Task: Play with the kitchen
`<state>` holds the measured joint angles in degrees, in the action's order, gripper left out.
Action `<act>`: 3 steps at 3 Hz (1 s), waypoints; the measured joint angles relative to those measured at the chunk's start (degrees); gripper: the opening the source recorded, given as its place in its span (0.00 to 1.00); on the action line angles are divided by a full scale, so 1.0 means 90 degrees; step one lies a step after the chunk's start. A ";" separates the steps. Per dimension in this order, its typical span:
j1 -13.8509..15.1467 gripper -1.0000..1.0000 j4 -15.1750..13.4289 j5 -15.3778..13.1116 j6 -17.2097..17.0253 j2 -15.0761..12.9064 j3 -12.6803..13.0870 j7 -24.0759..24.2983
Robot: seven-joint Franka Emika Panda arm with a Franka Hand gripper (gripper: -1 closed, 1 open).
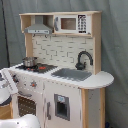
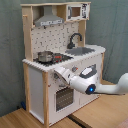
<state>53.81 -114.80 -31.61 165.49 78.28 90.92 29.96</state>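
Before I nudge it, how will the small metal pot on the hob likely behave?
The pot looks like thin shiny metal, so probably light and quick to slide on the smooth hob. It is low and wide, so tipping seems unlikely. It sits near the counter's end, so a hard push might send it off.
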 joint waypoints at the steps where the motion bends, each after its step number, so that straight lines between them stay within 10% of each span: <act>1: -0.0004 0.00 -0.0012 0.0000 0.0005 0.0000 0.0006 0.0707; 3: -0.0002 0.00 -0.0015 0.0000 0.0051 0.0000 0.0024 0.1549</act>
<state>53.79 -114.94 -31.61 165.95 78.27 91.14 43.90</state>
